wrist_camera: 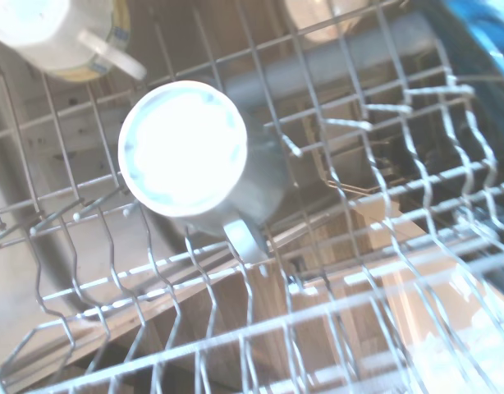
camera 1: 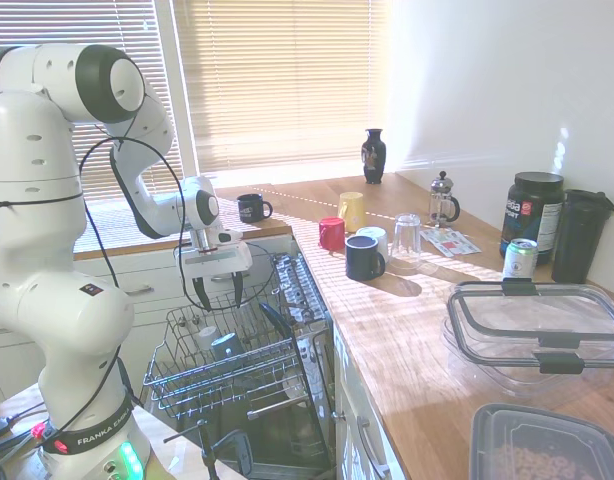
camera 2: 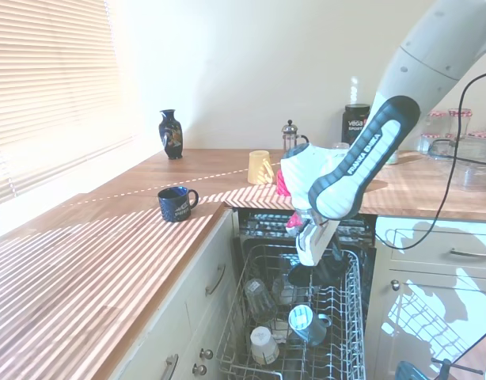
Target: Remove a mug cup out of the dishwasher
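Your gripper [camera 2: 310, 257] hangs over dishwasher [camera 2: 338, 317] rack, finger state indiscernible. Below fingers: dark grey mug cup [wrist_camera: 204, 164], upturned, pale base glaring, handle visible.

Wooden worktop [camera 1: 407, 330] carries a navy mug [camera 1: 364, 257], red mug [camera 1: 332, 233], yellow mug [camera 1: 352, 211], upturned glass [camera 1: 407, 236], French press [camera 1: 443, 200], dark vase [camera 1: 374, 155], black printed mug [camera 1: 252, 208], drinks can [camera 1: 519, 259], black tub [camera 1: 532, 215] and clear lidded containers [camera 1: 537, 335]. The dishwasher [camera 2: 263, 237] rack [camera 2: 350, 317] carries the mug cup [camera 2: 304, 320] upside down, beside a pale cup [camera 2: 263, 345].
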Robot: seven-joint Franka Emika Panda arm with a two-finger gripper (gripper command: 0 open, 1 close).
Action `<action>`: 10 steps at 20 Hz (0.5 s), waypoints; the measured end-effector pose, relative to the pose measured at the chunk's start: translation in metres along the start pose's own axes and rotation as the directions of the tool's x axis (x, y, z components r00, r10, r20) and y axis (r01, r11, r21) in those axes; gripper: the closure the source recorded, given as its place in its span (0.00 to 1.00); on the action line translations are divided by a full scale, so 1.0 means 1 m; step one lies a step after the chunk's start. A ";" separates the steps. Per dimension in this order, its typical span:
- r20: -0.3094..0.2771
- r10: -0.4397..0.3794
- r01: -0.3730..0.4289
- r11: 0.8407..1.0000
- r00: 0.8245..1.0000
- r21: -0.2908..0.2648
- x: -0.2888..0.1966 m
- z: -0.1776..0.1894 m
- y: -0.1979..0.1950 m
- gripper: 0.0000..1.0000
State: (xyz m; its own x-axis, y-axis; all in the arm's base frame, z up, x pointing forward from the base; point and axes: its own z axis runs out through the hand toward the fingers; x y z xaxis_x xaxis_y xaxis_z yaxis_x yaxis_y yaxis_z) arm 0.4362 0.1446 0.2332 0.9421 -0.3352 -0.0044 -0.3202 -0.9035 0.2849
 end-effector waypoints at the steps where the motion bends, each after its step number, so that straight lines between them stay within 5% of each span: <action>1: 0.002 -0.013 0.013 1.000 1.000 0.005 0.002 0.005 -0.007 0.00; 10: 0.084 -0.124 0.130 0.989 0.989 -0.067 0.014 0.061 -0.025 0.00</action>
State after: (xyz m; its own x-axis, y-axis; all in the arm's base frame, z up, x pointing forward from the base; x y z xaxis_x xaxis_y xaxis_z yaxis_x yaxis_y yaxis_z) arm 0.4509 0.1459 0.1674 0.9629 -0.2417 -0.1199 -0.1877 -0.9194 0.3457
